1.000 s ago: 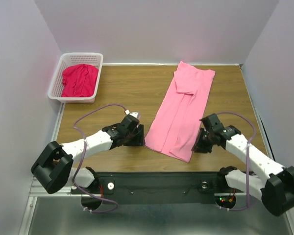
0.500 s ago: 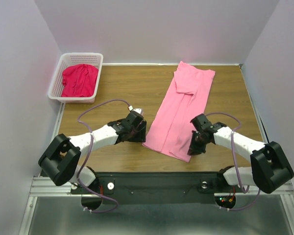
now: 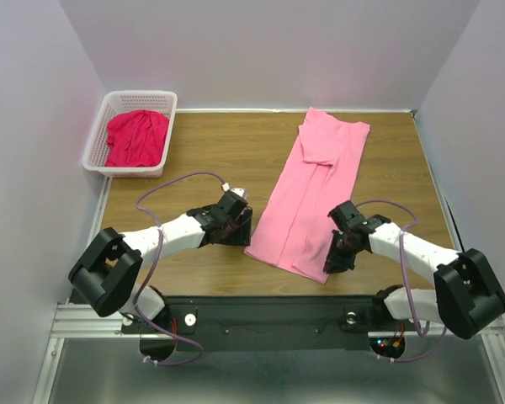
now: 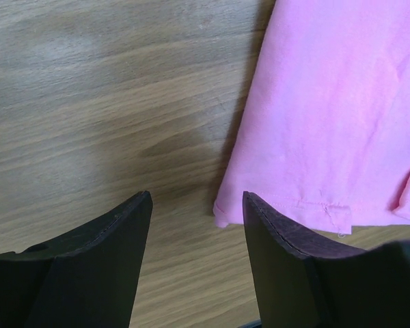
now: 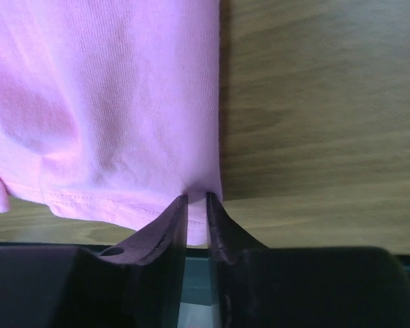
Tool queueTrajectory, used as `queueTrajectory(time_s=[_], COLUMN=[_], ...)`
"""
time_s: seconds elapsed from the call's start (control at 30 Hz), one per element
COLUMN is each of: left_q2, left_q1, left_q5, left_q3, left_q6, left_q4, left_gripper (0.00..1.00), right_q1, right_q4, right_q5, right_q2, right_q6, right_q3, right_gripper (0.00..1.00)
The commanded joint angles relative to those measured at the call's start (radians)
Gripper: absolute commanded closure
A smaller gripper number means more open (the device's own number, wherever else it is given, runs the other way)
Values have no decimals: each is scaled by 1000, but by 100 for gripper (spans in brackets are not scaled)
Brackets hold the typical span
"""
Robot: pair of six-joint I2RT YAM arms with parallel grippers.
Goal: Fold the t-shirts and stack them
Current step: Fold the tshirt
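Wood-grain table [image 3: 194,160] fills your top view. Your pink t-shirt [image 3: 311,194] lies centre right as a long smooth strip. Its lower-left hem corner sits between your left gripper's [image 4: 197,205] spread fingers, and your right gripper [image 5: 197,201] pinches its lower-right corner. Both arms reach low and inward. The crimson t-shirt [image 3: 136,137] lies crumpled in the basket [image 3: 101,126], upper left.

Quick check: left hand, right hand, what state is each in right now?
Left hand: open, holding nothing, just beside a hem corner of the pink t-shirt.
Right hand: closed on the pink t-shirt's other hem corner.
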Motion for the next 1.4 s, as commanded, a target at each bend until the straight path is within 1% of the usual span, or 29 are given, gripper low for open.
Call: queueTrajectory(time_s=[0.0, 0.07, 0.1, 0.17, 0.23, 0.3, 0.43, 0.47, 0.53, 0.63, 0.83, 0.87, 0.97, 1.23, 1.33, 1.37], left_q2=[-12, 0, 6, 26, 37, 32, 37, 40, 52, 69, 107, 109, 117, 138, 156, 157], left_q1=[-2, -2, -2, -2, -6, -12, -26, -29, -49, -63, -69, -71, -77, -126, -130, -132], left_q5=[27, 32, 36, 36, 88, 96, 104, 107, 116, 113, 86, 81, 73, 58, 52, 52], left_q3=[6, 4, 9, 18, 26, 26, 18, 16, 15, 13, 10, 10, 10, 10, 13, 12], left_q6=[22, 31, 35, 48, 52, 48, 46, 46, 45, 43, 37, 34, 31, 8, 8, 9], left_q4=[-7, -6, -4, -7, -10, -10, -12, -12, -10, -7, 2, 2, 1, -7, -13, -13], left_gripper=[33, 33, 33, 33, 33, 34, 34, 34, 34, 34, 41, 45, 50, 55, 57, 60], right_q1=[11, 11, 11, 11, 11, 11, 11, 11, 11, 11, 11, 11, 11, 13, 23, 28], right_q4=[-156, -164, -164, -173, -178, -184, -181, -175, -164, -162, -107, -109, -107, -95, -92, -93], right_q5=[123, 121, 116, 111, 110, 111, 101, 66, 45, 56, 33, 35, 36, 32, 28, 31], right_q2=[-40, -76, -109, -134, -172, -208, -205, -202, -205, -205, -202, -200, -187, -128, -111, -108], right_q6=[23, 41, 64, 86, 109, 129, 144, 144, 149, 153, 176, 176, 176, 173, 184, 188], right_q3=[29, 56, 61, 61, 53, 42, 3, -7, -30, -43, -86, -86, -86, -83, -80, -71], right_gripper=[70, 67, 62, 57, 48, 44, 42, 42, 42, 41, 41, 41, 41, 41, 42, 42])
